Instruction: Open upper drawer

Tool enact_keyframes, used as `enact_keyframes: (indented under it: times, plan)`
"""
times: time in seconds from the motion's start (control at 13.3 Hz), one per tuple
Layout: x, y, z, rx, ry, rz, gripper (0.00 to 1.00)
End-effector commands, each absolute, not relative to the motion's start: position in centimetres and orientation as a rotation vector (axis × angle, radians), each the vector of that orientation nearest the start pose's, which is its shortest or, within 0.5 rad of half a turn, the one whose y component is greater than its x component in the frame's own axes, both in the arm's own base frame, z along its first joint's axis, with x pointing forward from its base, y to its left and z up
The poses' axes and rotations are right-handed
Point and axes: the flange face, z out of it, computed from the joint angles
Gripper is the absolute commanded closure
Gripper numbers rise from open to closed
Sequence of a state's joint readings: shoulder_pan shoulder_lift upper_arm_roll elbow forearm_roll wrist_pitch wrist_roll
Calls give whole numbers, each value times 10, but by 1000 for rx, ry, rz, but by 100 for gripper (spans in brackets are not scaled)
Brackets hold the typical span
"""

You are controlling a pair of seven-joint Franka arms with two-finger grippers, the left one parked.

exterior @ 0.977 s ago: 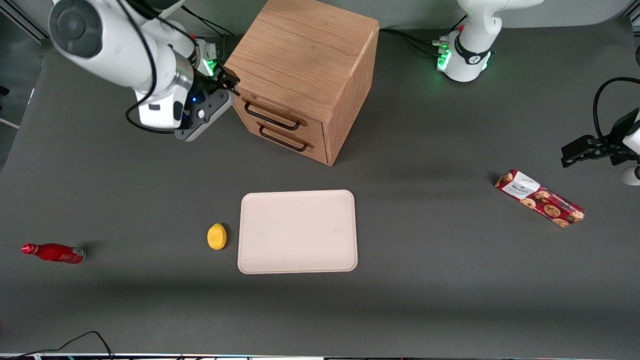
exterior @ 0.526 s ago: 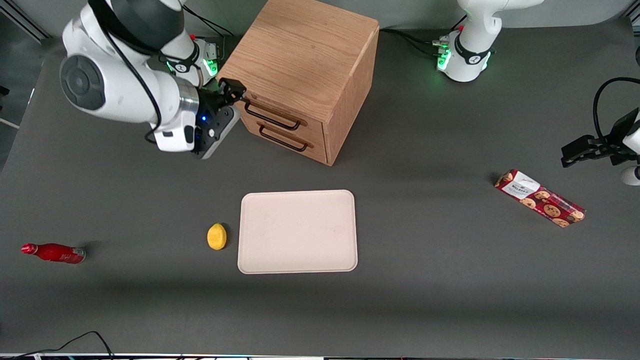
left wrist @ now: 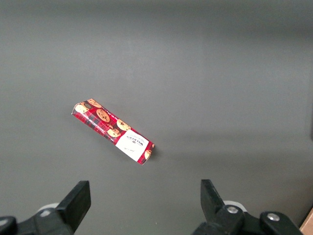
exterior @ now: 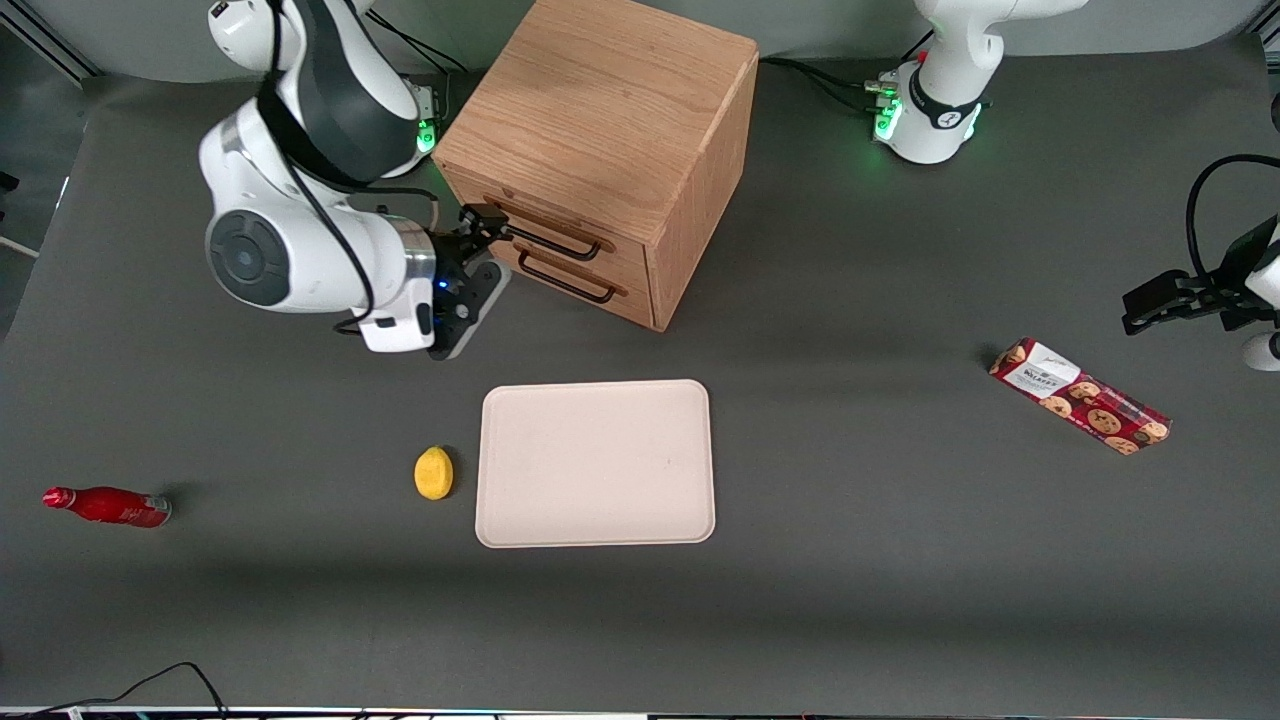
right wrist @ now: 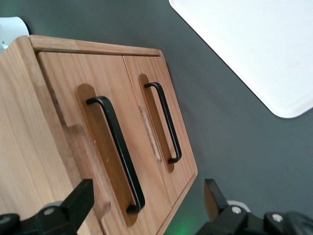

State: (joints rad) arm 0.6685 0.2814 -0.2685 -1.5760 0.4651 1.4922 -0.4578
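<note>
upper drawer [exterior: 560, 232] shut in oak cabinet [exterior: 600, 130] on dark grey table [exterior: 900, 560]; gripper [exterior: 487, 222] at its handle's end. right wrist: jaws wide, handle [right wrist: 119, 152] between, untouched. left wrist: cookie box [left wrist: 113, 132] on bare mat.

a robotics lab: bench-mounted arm bases [exterior: 925, 110] on a grey table [exterior: 850, 600].
</note>
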Motion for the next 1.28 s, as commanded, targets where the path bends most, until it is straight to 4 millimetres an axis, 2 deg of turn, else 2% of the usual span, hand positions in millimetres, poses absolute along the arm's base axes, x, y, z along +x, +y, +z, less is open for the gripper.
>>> enact_keyframes:
  times: [0.0, 0.15, 0.45, 1.2]
  plan:
    - [524, 313, 455, -2443, -1114, 450, 0]
    - [519, 319, 443, -2424, -1187, 451, 0]
    - [520, 307, 413, -2399, -1218, 430, 0]
    - [495, 324, 388, -2348, -1248, 516, 0]
